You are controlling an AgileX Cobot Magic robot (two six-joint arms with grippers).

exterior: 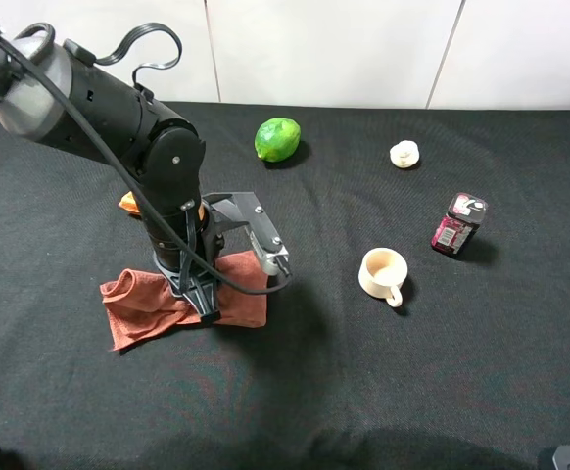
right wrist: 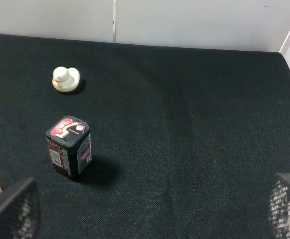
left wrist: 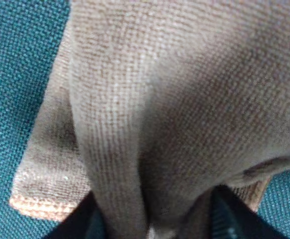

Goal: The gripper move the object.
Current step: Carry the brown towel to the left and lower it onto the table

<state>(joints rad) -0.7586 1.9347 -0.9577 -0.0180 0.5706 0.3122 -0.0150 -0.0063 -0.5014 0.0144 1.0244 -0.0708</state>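
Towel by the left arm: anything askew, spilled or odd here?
Only the towel: it lies rumpled, with a ridge of cloth bunched up between the left end effector's fingers. The cup and small box stand upright; nothing spilled.

Even overhead light, soft shadows, left wrist view sharp on the cloth weave (tinted teal)

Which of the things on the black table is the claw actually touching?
The rust-brown towel: the left gripper pinches its folds, while lime, cup, duck and box lie untouched.
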